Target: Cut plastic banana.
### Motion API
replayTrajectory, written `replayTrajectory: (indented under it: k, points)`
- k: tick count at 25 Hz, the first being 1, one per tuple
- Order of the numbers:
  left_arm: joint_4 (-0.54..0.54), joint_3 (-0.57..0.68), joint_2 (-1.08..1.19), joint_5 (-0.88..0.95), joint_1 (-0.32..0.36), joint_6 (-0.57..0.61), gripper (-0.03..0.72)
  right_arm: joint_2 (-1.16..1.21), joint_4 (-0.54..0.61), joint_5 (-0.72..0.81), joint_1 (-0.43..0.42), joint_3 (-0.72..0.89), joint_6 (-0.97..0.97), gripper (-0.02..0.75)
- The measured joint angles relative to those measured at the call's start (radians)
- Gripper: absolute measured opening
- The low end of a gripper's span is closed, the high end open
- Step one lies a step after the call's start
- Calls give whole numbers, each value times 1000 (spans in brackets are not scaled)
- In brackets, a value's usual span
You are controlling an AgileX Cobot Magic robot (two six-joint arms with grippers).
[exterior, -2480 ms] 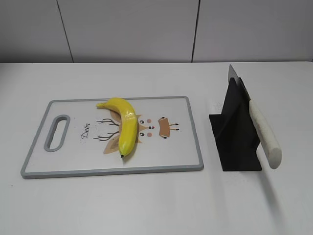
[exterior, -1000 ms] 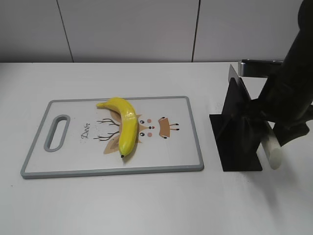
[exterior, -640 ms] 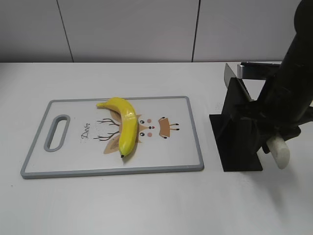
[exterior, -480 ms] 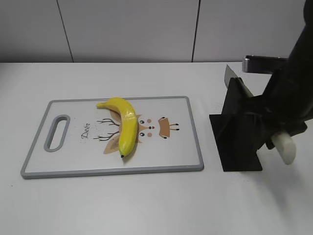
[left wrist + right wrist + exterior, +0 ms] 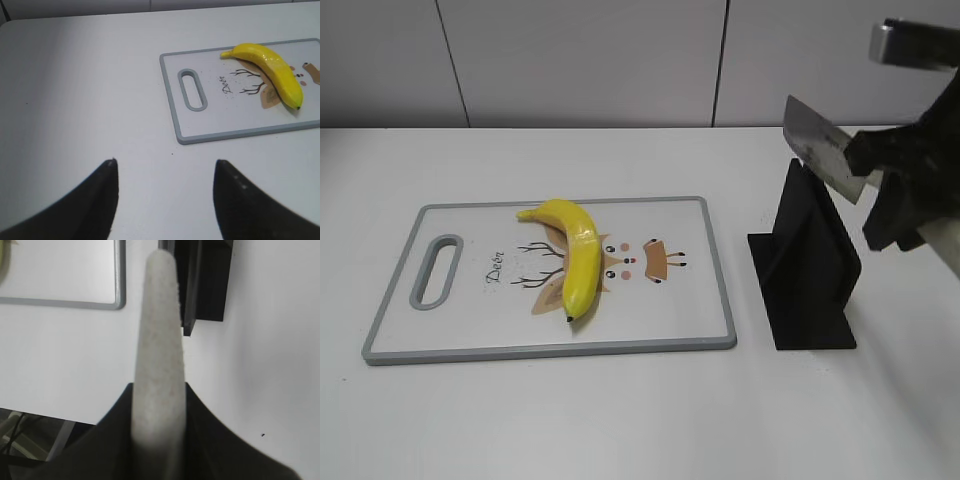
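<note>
The plastic banana (image 5: 573,255) is glossy yellow and curved, and lies on the white cutting board (image 5: 700,300) with a grey rim and a deer print. It also shows in the left wrist view (image 5: 272,72). My right gripper (image 5: 900,205) is shut on the knife's pale handle (image 5: 157,350) and holds the knife lifted above the black stand (image 5: 810,265); its steel blade (image 5: 815,145) points up and left. My left gripper (image 5: 165,167) is open and empty over bare table, left of and nearer than the board (image 5: 172,105).
The black knife stand sits on the white table right of the board, and shows in the right wrist view (image 5: 207,280). The board's corner (image 5: 117,302) is in that view too. A grey wall stands behind the table.
My right arm came in from the right, closed on the knife handle and lifted the knife up out of the stand. The banana and board have not moved.
</note>
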Motion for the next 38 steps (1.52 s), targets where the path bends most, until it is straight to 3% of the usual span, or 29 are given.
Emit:
replayTrajectory:
  k: [8, 14, 20, 29, 38]
  points:
    - [0, 0, 0, 0, 0, 0, 564, -60, 1, 1, 0, -99, -63, 174]
    - [0, -7, 6, -21, 0, 0, 564, -59, 10, -95, 0, -113, -468, 174]
    - [0, -58, 179, -186, 0, 33, 564, 31, 85, -164, 0, -140, -813, 173]
    - [-149, -189, 669, -444, 0, 364, 564, 260, 198, -161, 0, -326, -1058, 173]
    - [-222, -513, 1153, -402, -31, 639, 564, 468, 226, -28, 0, -549, -1262, 173]
